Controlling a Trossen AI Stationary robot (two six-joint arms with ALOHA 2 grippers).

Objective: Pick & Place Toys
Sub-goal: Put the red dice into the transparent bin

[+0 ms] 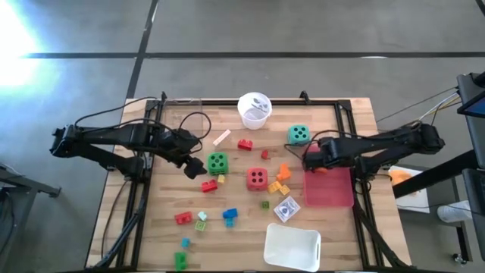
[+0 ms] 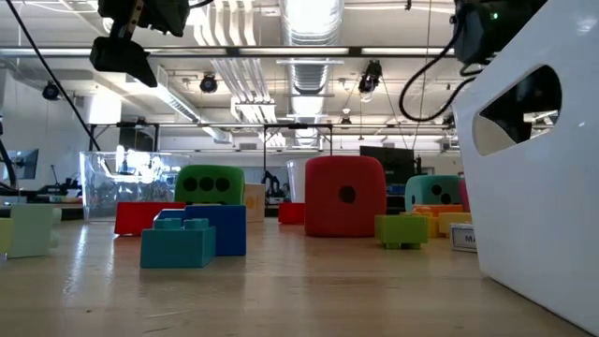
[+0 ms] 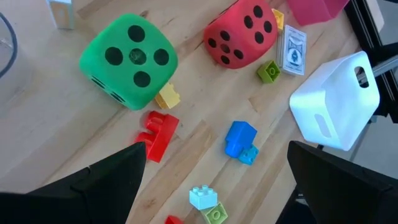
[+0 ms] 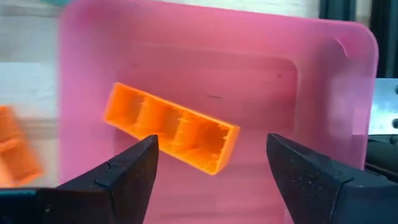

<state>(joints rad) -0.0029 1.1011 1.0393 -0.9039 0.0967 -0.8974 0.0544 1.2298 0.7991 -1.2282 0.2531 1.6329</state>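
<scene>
Wooden table point(image 1: 341, 114), orange brick point(image 4: 171, 127) in pink tray point(image 4: 323, 93), below wide-spread right gripper point(image 4: 211, 168)

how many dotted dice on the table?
3: green die beside the left pincer, red die mid-table, teal die near the white cup. None look hidden.

wooden table point(image 1: 333, 114) with scattered bricks point(image 1: 229, 215), three dice point(image 1: 257, 178), pink tray point(image 1: 329, 186), white tray point(image 1: 292, 247), cup point(image 1: 254, 110)
</scene>
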